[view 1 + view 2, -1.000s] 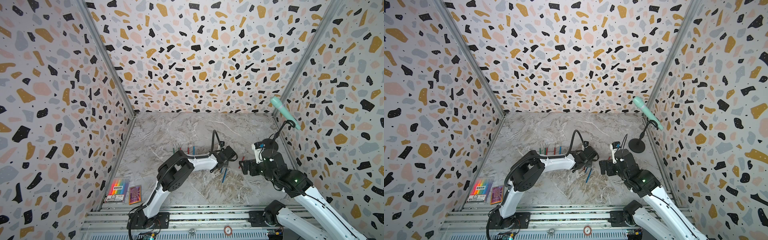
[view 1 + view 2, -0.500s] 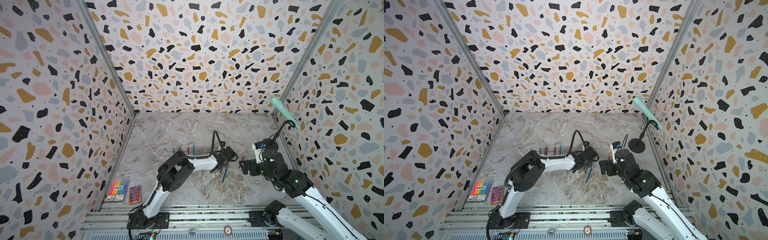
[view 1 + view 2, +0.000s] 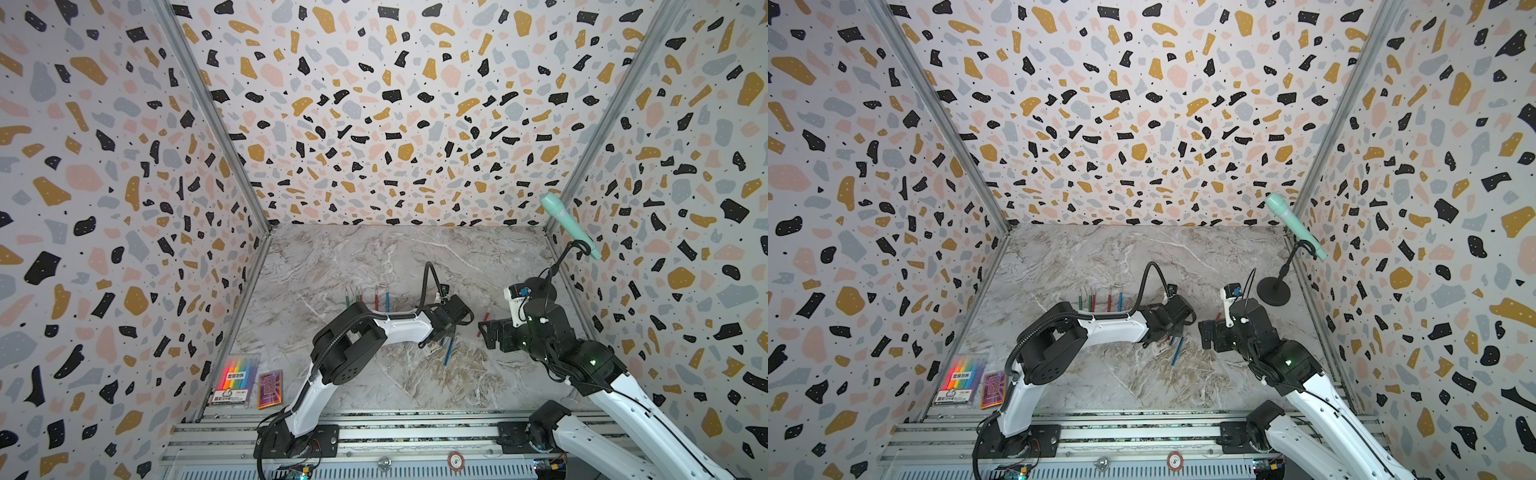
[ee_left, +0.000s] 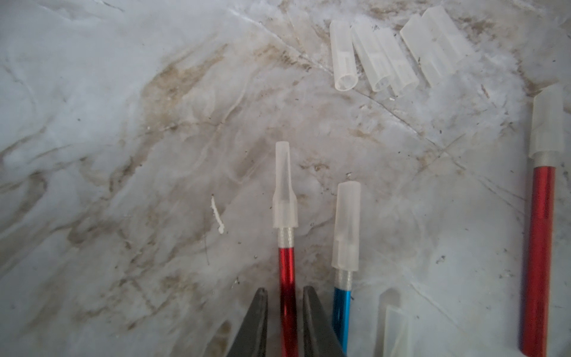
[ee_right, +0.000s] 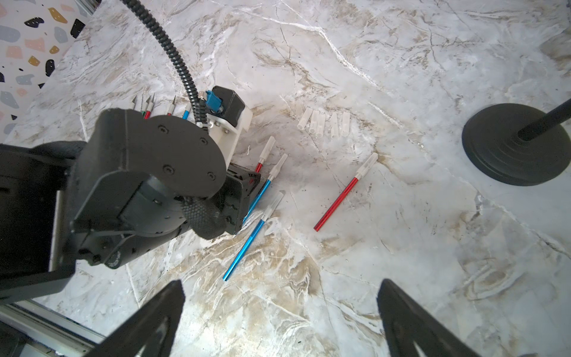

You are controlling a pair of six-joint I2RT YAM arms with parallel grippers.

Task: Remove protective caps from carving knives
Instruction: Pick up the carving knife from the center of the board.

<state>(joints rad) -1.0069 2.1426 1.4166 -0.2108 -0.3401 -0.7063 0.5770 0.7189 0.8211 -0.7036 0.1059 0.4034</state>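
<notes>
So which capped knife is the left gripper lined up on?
The red knife whose shaft runs between the fingers of the left gripper, beside a blue knife; the other capped red knife lies apart.

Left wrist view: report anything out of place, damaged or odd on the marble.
A small white curled sliver lies loose on the marble beside the capped red knife that sits between the fingers of the left gripper. It looks like stray debris, unlike the clear removed caps clustered farther off. Nothing else stands out.
</notes>
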